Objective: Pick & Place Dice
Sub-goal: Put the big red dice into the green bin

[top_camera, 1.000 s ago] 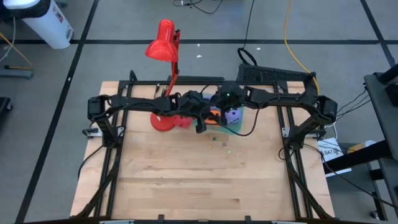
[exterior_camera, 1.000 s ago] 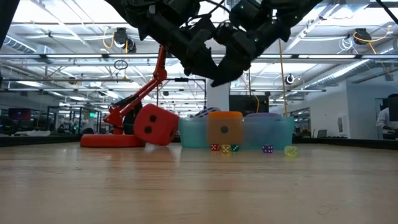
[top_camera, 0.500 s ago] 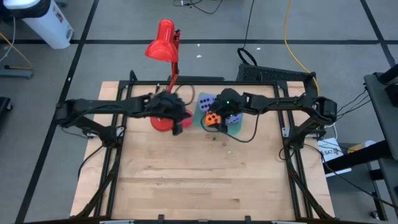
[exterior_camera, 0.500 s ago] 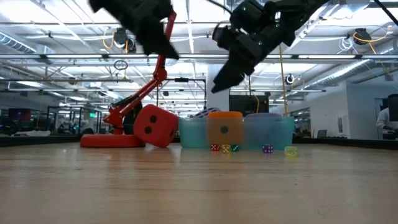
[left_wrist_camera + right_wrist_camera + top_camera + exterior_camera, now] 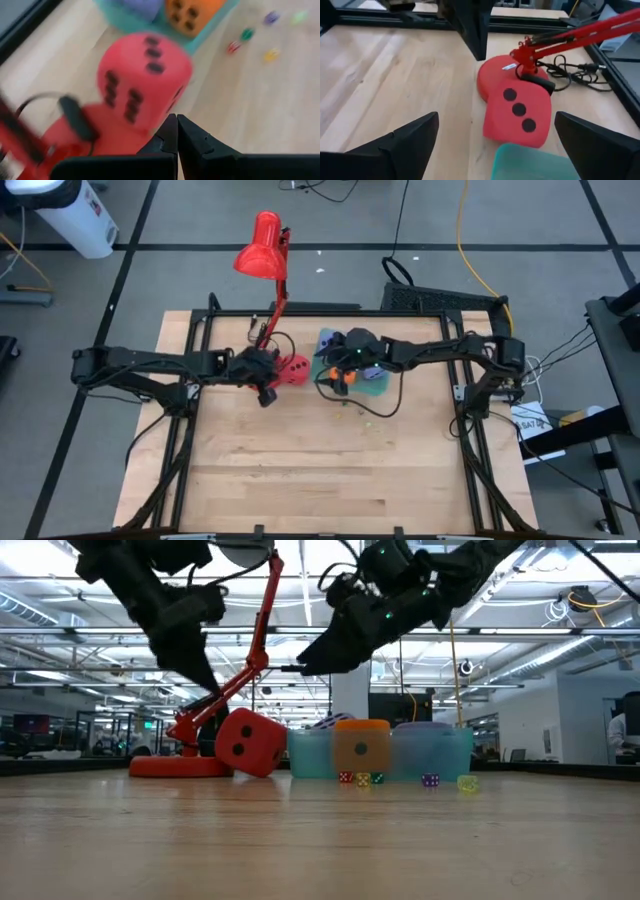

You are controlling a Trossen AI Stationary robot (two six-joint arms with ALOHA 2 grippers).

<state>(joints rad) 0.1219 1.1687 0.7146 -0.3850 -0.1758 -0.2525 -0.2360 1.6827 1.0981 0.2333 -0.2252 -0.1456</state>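
Note:
The red die (image 5: 293, 370) sits tilted on the table, leaning against the red lamp's base (image 5: 262, 377); it shows too in the low view (image 5: 250, 742). An orange die (image 5: 361, 750) and lavender dice (image 5: 425, 726) sit in a teal tray (image 5: 378, 385). My left gripper (image 5: 176, 125) is shut and hovers just on the near-left of the red die (image 5: 145, 75), touching nothing. My right gripper (image 5: 496, 117) is wide open above the tray's left end, facing the red die (image 5: 517, 115).
A red desk lamp (image 5: 262, 250) stands at the far left of the dice, its arm (image 5: 255, 650) slanting up over the red die. Several tiny coloured dice (image 5: 362, 778) lie on the wood in front of the tray. The near half of the table (image 5: 320, 480) is bare wood.
My left gripper has drawn back from over the tray toward the table's left and come down beside the red die. My right gripper has shifted a little left, toward the red die. The dice have stayed where they were.

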